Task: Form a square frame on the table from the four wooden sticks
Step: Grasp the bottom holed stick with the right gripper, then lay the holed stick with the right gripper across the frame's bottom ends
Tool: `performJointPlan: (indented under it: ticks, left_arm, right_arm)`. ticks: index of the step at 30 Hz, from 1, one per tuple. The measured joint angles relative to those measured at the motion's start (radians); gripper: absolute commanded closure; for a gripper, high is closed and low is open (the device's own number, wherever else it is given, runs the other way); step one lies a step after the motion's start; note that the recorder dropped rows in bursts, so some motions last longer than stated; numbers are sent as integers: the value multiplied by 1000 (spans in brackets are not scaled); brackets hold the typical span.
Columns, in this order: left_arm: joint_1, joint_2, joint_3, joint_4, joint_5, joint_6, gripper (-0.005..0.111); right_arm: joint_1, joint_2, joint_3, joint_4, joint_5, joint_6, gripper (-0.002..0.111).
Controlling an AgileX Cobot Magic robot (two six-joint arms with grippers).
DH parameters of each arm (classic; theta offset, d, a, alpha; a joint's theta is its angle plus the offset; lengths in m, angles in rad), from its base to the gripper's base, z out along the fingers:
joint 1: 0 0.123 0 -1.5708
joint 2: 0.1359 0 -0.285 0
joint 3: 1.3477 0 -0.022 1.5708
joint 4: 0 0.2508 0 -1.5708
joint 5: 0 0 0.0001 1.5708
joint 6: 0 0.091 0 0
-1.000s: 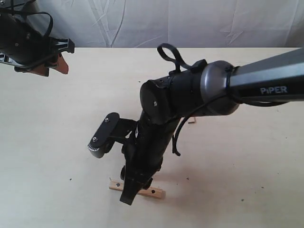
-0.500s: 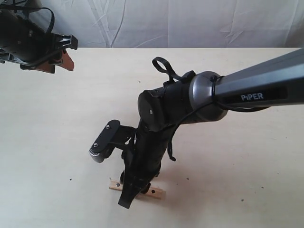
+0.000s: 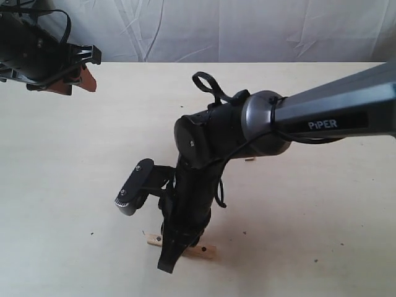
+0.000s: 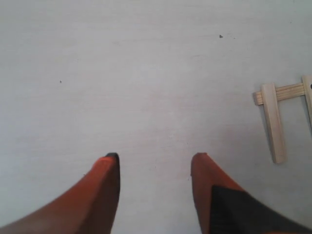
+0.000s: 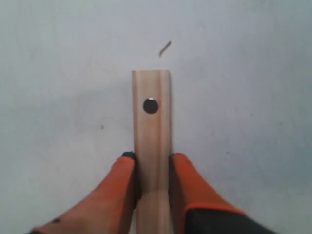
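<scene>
Sticks lie in two spots on the worktop (image 3: 322, 204). The dotted stick (image 5: 151, 131), a flat pale-wood strip with a small dark dot (image 5: 150, 106) near its end, rests flat near the front edge of the exterior view (image 3: 205, 251). The right gripper (image 5: 152, 157) pinches it: the orange fingers (image 5: 124, 180) press against its two long edges, one on each side, and the dotted end sticks out beyond the fingertips. In the exterior view the right arm (image 3: 334, 114) reaches in from the right and bends steeply down onto this stick, covering its middle.

Three other sticks show at the edge of the left wrist view. A plain stick (image 4: 273, 122) crosses over the end of a second stick (image 4: 288, 91) at a right angle. A third stick (image 4: 308, 95) is cut off by the picture edge, and I cannot tell how it sits on the others. A small pale bit behind the right arm in the exterior view may belong to this group.

The left gripper (image 4: 155, 157) hangs well apart from the sticks over bare worktop, its fingers spread and empty. In the exterior view it sits at the far left (image 3: 83, 77), by the wrinkled cloth backdrop (image 3: 247, 31).
</scene>
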Motion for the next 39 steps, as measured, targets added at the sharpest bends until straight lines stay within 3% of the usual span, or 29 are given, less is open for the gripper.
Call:
performJointPlan:
  ticks: [9,15,18,24,39]
  left_arm:
    - [0,0,0,0,-6,2,61]
    - [0,0,0,0,-13,2,61]
    - [0,0,0,0,-17,4,61]
    - [0,0,0,-2,-17,4,61]
    - [0,0,0,-2,-28,10,61]
  right_arm:
    - [-15,-99,-61,-253,18,46,109]
    - [-166,-104,-61,-388,2,-35,109]
    - [-247,-104,-61,-404,-36,-202,109]
    - [-315,-79,-61,-391,-107,-392,109]
    - [-333,80,-202,-248,-73,-543,109]
